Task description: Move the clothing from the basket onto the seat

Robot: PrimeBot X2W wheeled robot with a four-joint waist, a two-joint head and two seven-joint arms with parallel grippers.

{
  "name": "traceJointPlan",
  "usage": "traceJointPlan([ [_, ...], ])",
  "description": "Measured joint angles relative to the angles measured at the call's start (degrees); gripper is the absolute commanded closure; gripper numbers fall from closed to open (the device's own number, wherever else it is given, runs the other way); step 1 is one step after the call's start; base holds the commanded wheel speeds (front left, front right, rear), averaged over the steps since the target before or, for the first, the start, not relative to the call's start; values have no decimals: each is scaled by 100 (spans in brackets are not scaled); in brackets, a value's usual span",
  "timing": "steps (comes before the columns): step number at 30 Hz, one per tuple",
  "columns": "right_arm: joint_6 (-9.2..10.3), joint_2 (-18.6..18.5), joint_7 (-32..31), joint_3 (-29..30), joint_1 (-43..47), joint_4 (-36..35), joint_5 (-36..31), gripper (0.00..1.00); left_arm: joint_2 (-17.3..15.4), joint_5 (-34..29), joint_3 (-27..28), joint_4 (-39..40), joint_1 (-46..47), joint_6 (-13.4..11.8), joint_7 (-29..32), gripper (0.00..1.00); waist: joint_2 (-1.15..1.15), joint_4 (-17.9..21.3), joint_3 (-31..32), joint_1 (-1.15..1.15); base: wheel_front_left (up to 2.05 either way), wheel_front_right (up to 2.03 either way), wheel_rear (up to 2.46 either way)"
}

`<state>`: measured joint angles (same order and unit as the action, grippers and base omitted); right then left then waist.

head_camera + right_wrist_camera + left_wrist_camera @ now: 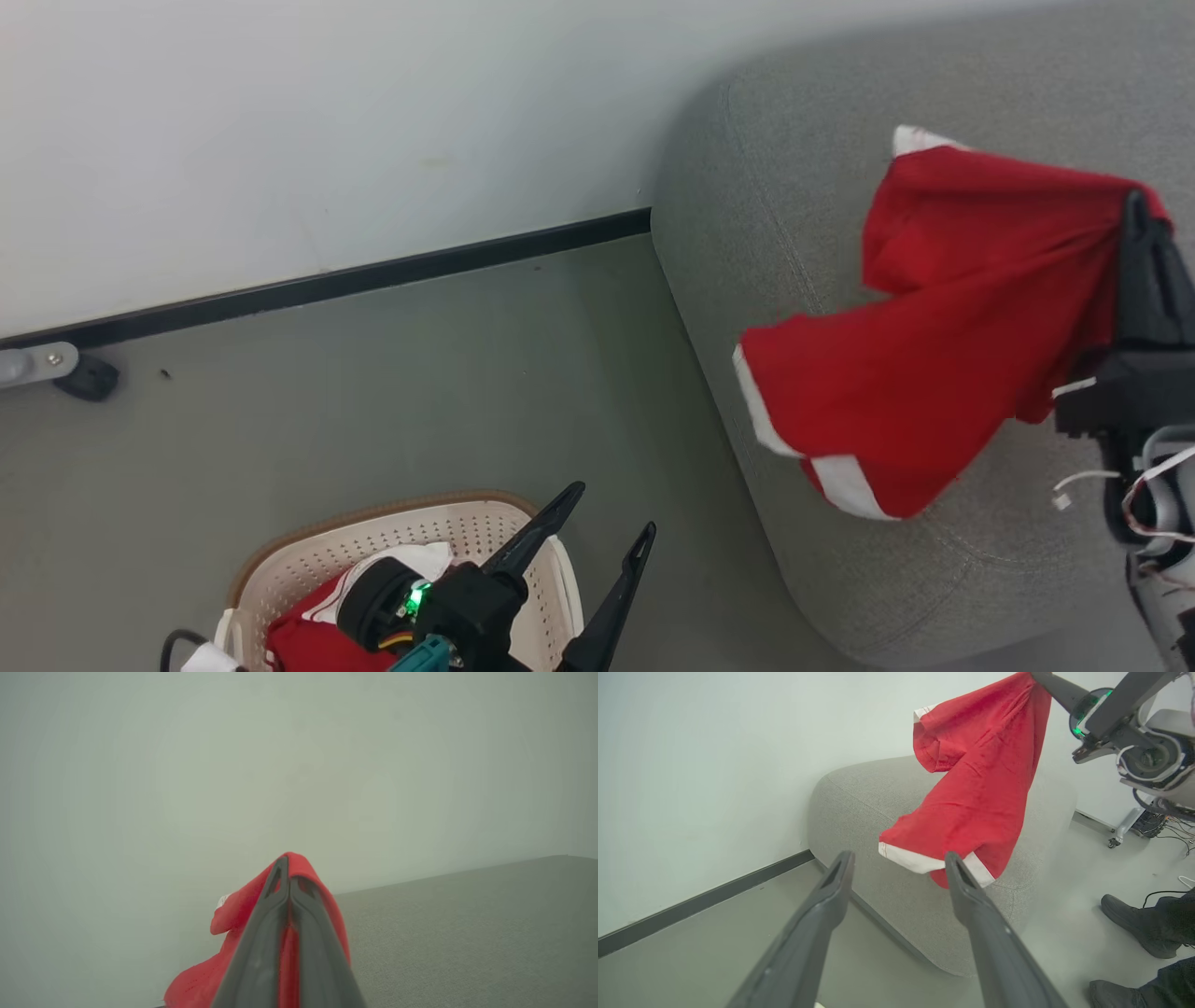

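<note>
My right fingers (1136, 203) are pinched shut on a red garment (934, 345), gripping a bunched fold at its top. It hangs from them, lifted above the seat (775, 187), the big grey cushion with a rounded corner. There is white edging on the lower hems. The lowest hem hangs by the seat's front edge, and I can't tell if it touches the fabric. In the right wrist view the two fingers are pressed together with red cloth draped over the tips. The grey seat top is lower right and a pale wall is behind.

My left fingers (563, 506) are spread wide and hold nothing, hovering over the basket (373, 518). The basket is on the floor (420, 392) to the seat's left, with bare floor between them. It is cream and perforated with a brown rim. More red clothing (299, 639) with white trim lies inside it, partly hidden by my left wrist. In the left wrist view both left fingers point toward the seat's corner and the hanging garment, apart from both.

A black skirting board (373, 275) runs along the wall up to the seat. A person's dark shoes (1134, 924) are on the floor beside the seat in the left wrist view.
</note>
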<state>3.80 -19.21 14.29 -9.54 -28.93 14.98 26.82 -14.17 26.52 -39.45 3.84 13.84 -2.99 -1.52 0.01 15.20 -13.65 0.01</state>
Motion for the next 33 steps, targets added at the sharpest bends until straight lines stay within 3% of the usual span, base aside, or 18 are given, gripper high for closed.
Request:
traceJointPlan([
  [20, 31, -1066, 42, 1087, -2186, 471, 148, 100, -5, -247, -157, 256, 552, 159, 244, 0, 0, -310, -1096, 0, 0, 0, 0],
  [33, 131, -1187, 42, 1601, -2242, 1321, 330, 100, -83, -321, 0, 404, 854, 200, 293, 0, 1, -544, -1833, 1, 0, 0, 0],
])
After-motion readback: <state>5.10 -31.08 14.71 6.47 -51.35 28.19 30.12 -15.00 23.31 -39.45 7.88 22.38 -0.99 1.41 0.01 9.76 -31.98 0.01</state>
